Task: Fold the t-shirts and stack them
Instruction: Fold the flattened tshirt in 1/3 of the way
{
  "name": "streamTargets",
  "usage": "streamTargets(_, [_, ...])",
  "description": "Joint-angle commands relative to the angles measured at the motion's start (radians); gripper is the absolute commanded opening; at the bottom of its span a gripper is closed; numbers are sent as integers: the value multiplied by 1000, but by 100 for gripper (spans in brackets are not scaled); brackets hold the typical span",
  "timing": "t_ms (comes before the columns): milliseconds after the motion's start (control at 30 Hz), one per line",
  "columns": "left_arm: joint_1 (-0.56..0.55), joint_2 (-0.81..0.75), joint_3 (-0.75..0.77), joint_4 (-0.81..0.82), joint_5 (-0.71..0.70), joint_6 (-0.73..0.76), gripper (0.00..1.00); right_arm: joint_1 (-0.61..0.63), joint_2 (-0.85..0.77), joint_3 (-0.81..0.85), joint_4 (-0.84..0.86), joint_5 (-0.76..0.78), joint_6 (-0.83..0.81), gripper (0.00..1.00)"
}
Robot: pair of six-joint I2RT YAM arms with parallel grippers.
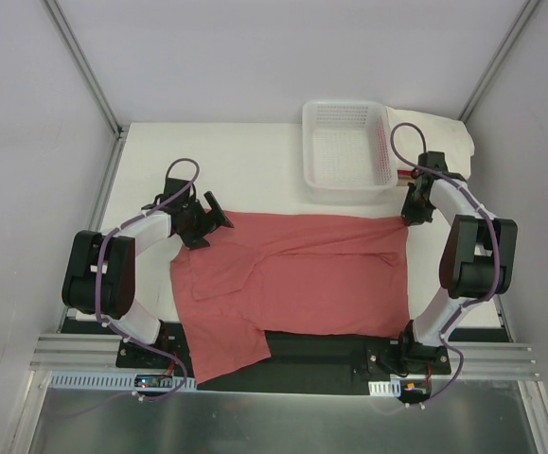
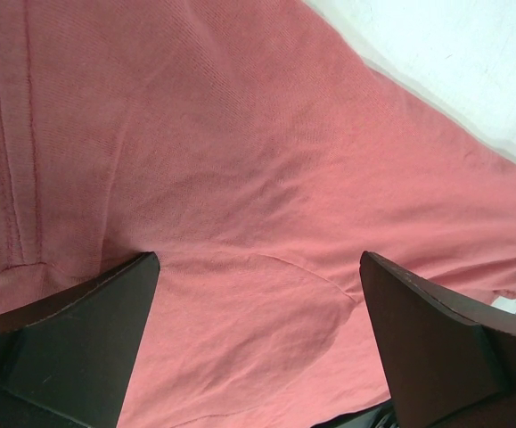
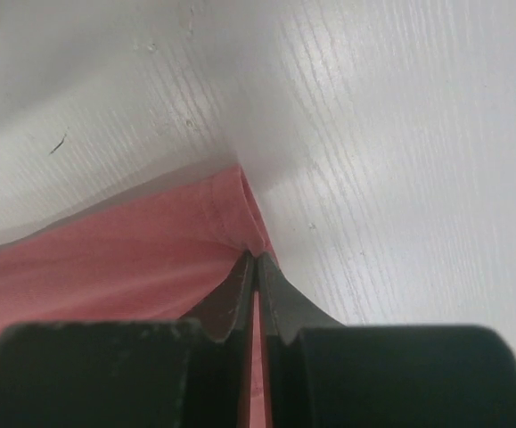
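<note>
Salmon-red cloth t-shirt (image 1: 302,279) lies spread flat across the near half of the white surface (image 1: 245,170), one flap spilling over the near edge towards the left arm's base. Open white surface runs from the garment's far edge to the far-left corner. At the far right a white plastic lattice basket (image 1: 349,192) stands just beyond that edge; whether the two touch cannot be told.

The left claw (image 1: 203,222) is spread wide above the t-shirt's far-left part. In its wrist view the dark fingers (image 2: 70,348) frame lightly creased cloth (image 2: 240,160), with a stitched seam at the left and a strip of surface (image 2: 471,62) at the upper right. Whether the tips touch the cloth is unclear.

The right claw (image 1: 411,213), near the right edge, is pinched tight on the t-shirt's far-right corner, its hemmed edge (image 3: 133,250) drawn up between the closed tips (image 3: 256,267).

A cream-white cloth (image 1: 444,132) lies in the far-right corner, partly hidden behind the basket. A sliver of brighter red (image 1: 405,175) beside the basket is too small to identify.
</note>
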Motion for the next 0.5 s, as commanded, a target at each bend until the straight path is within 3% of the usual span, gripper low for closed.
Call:
streamTargets(0, [21, 6, -31, -48, -95, 56, 99, 0, 25, 50, -54, -25, -33, 6])
streamTargets(167, [21, 3, -31, -48, -89, 56, 99, 30, 1, -1, -155, -21, 28, 22])
streamTargets(200, [21, 3, -31, -48, -87, 56, 99, 30, -16, -20, -163, -19, 42, 40])
streamTargets(300, [21, -4, -31, -48, -84, 62, 99, 29, -60, -60, -171, 2, 89, 48])
streamTargets(467, [21, -23, -42, -50, -77, 70, 99, 24, -202, -140, -155, -10, 180, 51])
